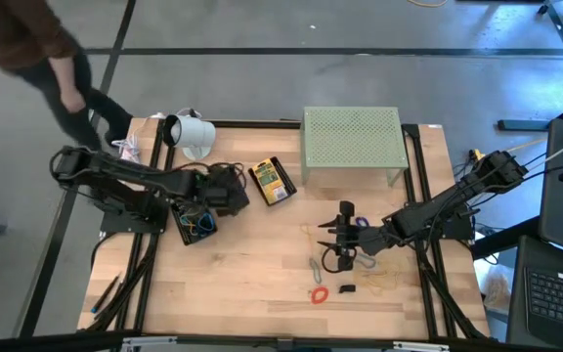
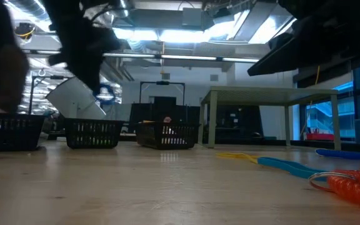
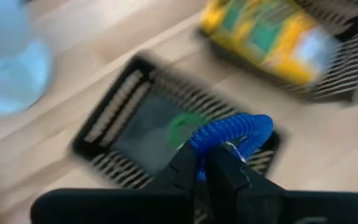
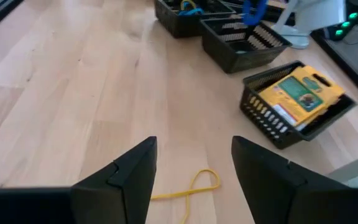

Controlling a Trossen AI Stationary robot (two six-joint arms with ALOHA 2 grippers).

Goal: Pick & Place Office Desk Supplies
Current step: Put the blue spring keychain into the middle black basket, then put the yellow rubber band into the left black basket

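From above, the left gripper point(image 1: 206, 198) hangs over black baskets point(image 1: 195, 223), apparently to sort supplies; the right gripper point(image 1: 338, 242) waits among loose bands point(image 1: 318, 293). Left wrist: its fingers pinch a blue band point(image 3: 232, 132) above a basket point(image 3: 148, 134), nothing blocking the drop. Right wrist: fingers spread over a yellow band point(image 4: 191, 185); a packet point(image 4: 298, 92) is already binned.

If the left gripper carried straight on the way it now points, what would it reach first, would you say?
Most likely the black basket directly ahead of it. The left gripper, shut on a blue coiled band, points into that basket, where something green already lies. Depth is hard to judge in the blurred wrist view.
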